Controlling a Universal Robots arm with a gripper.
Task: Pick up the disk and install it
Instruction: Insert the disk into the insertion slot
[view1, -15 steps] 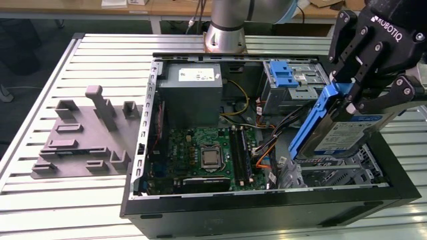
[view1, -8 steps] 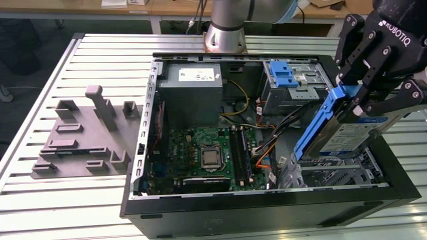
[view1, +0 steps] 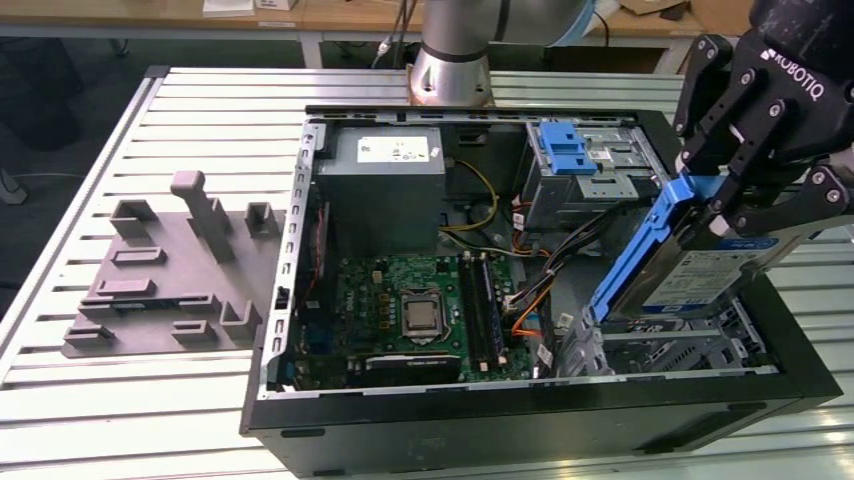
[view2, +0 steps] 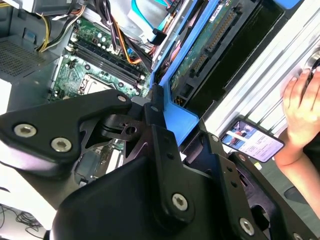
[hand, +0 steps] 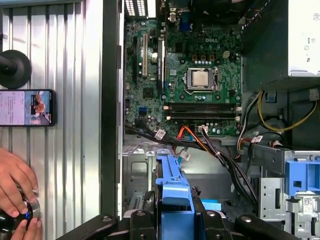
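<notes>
The disk (view1: 694, 270) is held tilted, on edge, above the drive bay (view1: 681, 345) at the corner of the open case (view1: 534, 420) on the exterior view's right. The gripper (view1: 734, 195) is seen with its jaws clamped on the disk's blue frame (hand: 172, 192). The motherboard (hand: 185, 75) lies exposed inside the case. A grey fixture (view1: 167, 270) rests on the bench (view1: 80, 400), right beside the case. A phone (hand: 26, 107) lies on the bench near a hand (hand: 15, 187).

disk (view1: 694, 262): lower end in view just above the drive bay, exterior view's right
claw (view1: 747, 170): cut off by the frame's upper right edge
</notes>
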